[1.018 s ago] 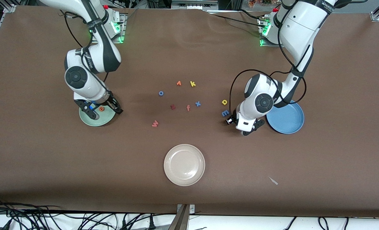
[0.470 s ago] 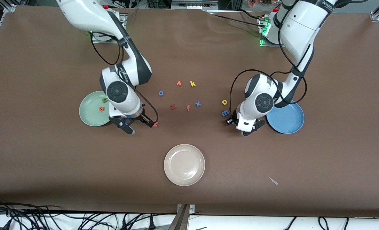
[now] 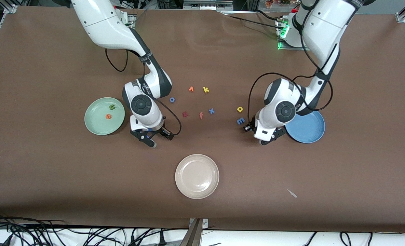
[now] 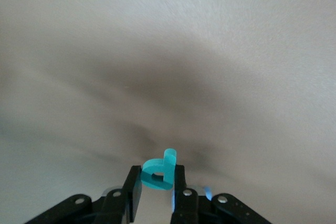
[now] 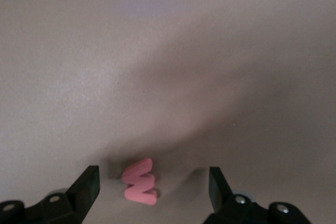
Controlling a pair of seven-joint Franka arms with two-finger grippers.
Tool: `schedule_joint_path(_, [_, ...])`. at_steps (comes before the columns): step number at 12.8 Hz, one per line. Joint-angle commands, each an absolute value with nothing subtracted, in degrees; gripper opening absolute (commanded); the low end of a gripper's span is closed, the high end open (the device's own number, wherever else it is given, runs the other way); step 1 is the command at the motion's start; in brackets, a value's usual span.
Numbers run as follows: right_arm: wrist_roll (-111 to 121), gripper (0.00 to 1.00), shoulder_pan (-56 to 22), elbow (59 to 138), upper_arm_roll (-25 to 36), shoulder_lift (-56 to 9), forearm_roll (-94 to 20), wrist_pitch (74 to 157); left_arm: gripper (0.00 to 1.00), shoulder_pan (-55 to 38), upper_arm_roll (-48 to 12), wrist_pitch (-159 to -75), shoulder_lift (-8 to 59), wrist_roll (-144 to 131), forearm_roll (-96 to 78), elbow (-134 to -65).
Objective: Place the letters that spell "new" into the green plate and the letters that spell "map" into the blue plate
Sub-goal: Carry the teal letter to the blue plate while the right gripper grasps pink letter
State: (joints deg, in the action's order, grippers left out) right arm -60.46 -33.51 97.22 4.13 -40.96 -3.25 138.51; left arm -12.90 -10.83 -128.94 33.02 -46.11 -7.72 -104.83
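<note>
Held upright in my left gripper (image 4: pixel 157 181) is the teal "p" (image 4: pixel 164 167), with the fingers shut on it. In the front view that gripper (image 3: pixel 268 138) is low over the table beside the blue plate (image 3: pixel 308 131). The blue "m" (image 3: pixel 240 120) and yellow "a" (image 3: pixel 240 109) lie close by. My right gripper (image 3: pixel 161 140) stands open around the salmon "w" (image 5: pixel 140 182), which lies flat on the table and is hidden in the front view. The green plate (image 3: pixel 96 127) holds the olive "n" (image 3: pixel 112 107) and orange "e" (image 3: pixel 108 116).
A cream-white plate (image 3: pixel 197 176) sits nearer the front camera, mid-table. Loose letters lie between the arms: blue "o" (image 3: pixel 172 99), an orange letter (image 3: pixel 191 89), yellow "k" (image 3: pixel 206 90), dark red "z" (image 3: pixel 185 114), orange "f" (image 3: pixel 201 115), blue "x" (image 3: pixel 211 110).
My right arm has swung from over the green plate to the "w" and come down around it. My left gripper has shut on the teal "p".
</note>
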Motion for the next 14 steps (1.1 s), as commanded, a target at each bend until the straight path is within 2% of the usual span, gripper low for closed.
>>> schedule_joint_path(1, [-60.7,0.73,-34.2,96.0,4.2,-42.3,-4.0,138.3,0.15,-9.4,-10.8,-121.5,27.1,-39.5,-6.4,-105.2])
schedule_joint_path(3, [-60.6,0.43,-34.2,95.9,4.0,-42.7,-3.9,138.4,0.14,-6.1,-10.7,-116.0,24.8,-31.9,-6.4,-105.1])
schedule_joint_path(4, [-60.5,0.23,-34.2,95.9,4.0,-42.8,-3.9,138.3,0.13,-4.2,-10.6,-114.1,24.1,-28.1,-6.3,-105.1])
schedule_joint_path(5, [-59.9,0.12,-34.1,95.9,4.0,-42.6,-3.9,138.3,0.13,-2.7,-10.5,-112.7,24.0,-24.6,-6.3,-105.1])
schedule_joint_path(7, [-59.2,0.02,-33.9,95.5,4.1,-41.8,-3.7,137.8,0.12,-0.2,-10.5,-112.1,24.3,-21.1,-3.0,-105.5])
schedule_joint_path(8, [-58.0,0.01,-33.7,95.9,4.4,-39.3,-3.8,136.6,0.12,0.7,-10.5,-112.1,24.8,-19.8,-0.4,-105.7])
schedule_joint_path(11, [-48.2,0.01,-31.1,97.1,7.1,-31.1,-4.3,122.8,0.12,4.3,-10.5,-112.1,26.8,-14.7,2.6,-105.8])
schedule_joint_path(14, [-28.6,0.01,-26.9,103.9,13.2,-20.6,-7.4,114.0,0.14,7.2,-10.3,-112.5,28.0,-10.2,3.3,-105.6])
